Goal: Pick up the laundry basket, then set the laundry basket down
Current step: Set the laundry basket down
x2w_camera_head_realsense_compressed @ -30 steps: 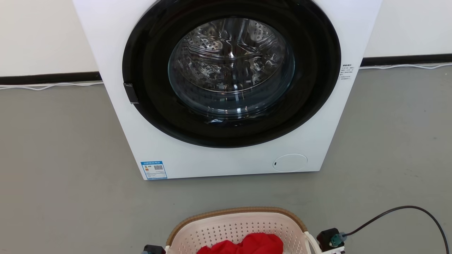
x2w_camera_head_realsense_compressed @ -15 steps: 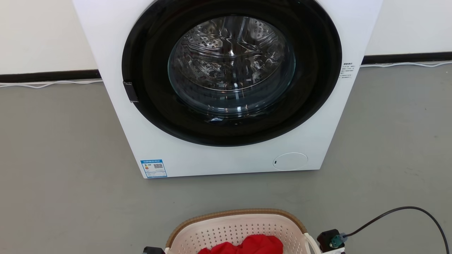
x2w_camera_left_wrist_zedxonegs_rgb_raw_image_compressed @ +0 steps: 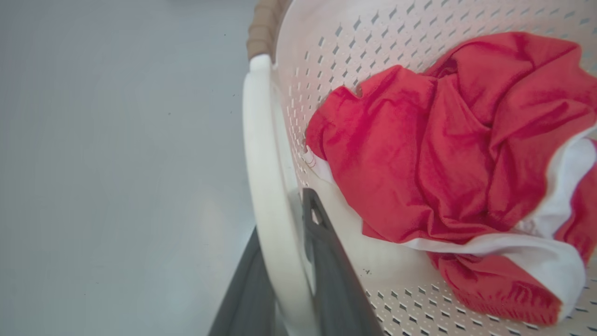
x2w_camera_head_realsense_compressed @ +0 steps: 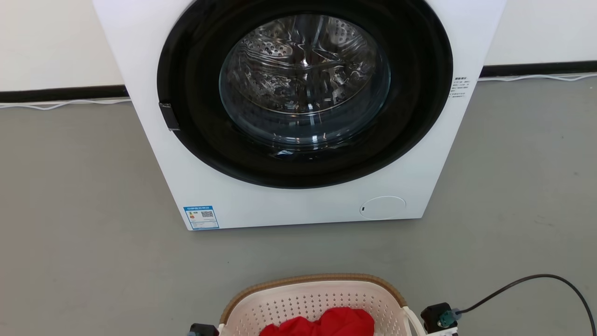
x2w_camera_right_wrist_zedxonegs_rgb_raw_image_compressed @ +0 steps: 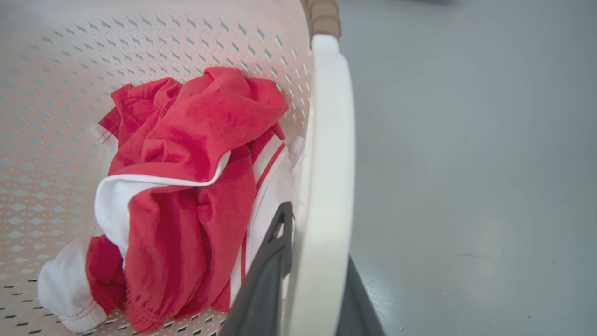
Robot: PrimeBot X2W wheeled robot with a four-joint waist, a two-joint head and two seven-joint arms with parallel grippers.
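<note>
Since the earlier frames the head camera has shifted a little, so the washing machine (x2w_camera_head_realsense_compressed: 298,205) sits slightly higher and larger in that view; the laundry basket (x2w_camera_head_realsense_compressed: 308,301) keeps its place at the bottom centre, on the near side of the machine and apart from it, over grey floor (x2w_camera_head_realsense_compressed: 93,242); whether it rests on the floor or hangs above it cannot be told. The basket is small, cream-white plastic and rounded-rectangular, its walls and base pierced with rows of small holes; a brown woven-look rim (x2w_camera_head_realsense_compressed: 322,278) runs round the top; a smooth white loop handle stands at each side. A crumpled red garment (x2w_camera_left_wrist_zedxonegs_rgb_raw_image_compressed: 443,140) with white trim lies inside. The left tool (x2w_camera_left_wrist_zedxonegs_rgb_raw_image_compressed: 282,214) is closed on the left handle (x2w_camera_left_wrist_zedxonegs_rgb_raw_image_compressed: 263,154), one dark finger inside the loop and the other outside, the white band pinched between them; the right tool (x2w_camera_right_wrist_zedxonegs_rgb_raw_image_compressed: 317,233) grips the right handle (x2w_camera_right_wrist_zedxonegs_rgb_raw_image_compressed: 329,140) the same way. A black cable (x2w_camera_head_realsense_compressed: 536,279) curves over the floor from beside the right handle.
</note>
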